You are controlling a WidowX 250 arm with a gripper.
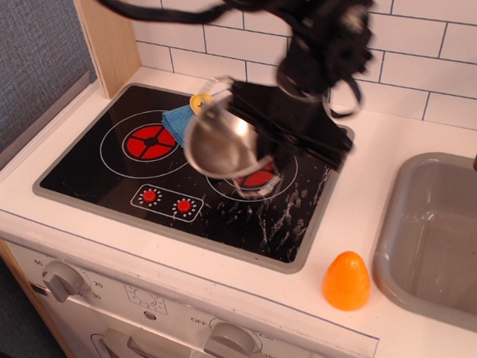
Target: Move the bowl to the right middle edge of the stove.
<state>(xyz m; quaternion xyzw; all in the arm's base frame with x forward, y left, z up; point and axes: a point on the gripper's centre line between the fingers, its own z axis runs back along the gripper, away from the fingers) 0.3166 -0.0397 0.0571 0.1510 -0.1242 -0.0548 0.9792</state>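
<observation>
The shiny steel bowl (pixel 219 141) hangs tilted in the air above the middle of the black stove (pixel 99 176), over the right red burner. My black gripper (pixel 262 144) is shut on the bowl's right rim and holds it up. The arm reaches in from the top and hides the stove's back right part. The bowl hides most of a blue cloth (pixel 176 119) lying on the stove behind it.
An orange egg-shaped toy (pixel 345 280) stands on the white counter right of the stove's front corner. A grey sink basin (pixel 440 247) lies at the far right. A yellow item (pixel 200 102) peeks out on the cloth. White tiled wall behind.
</observation>
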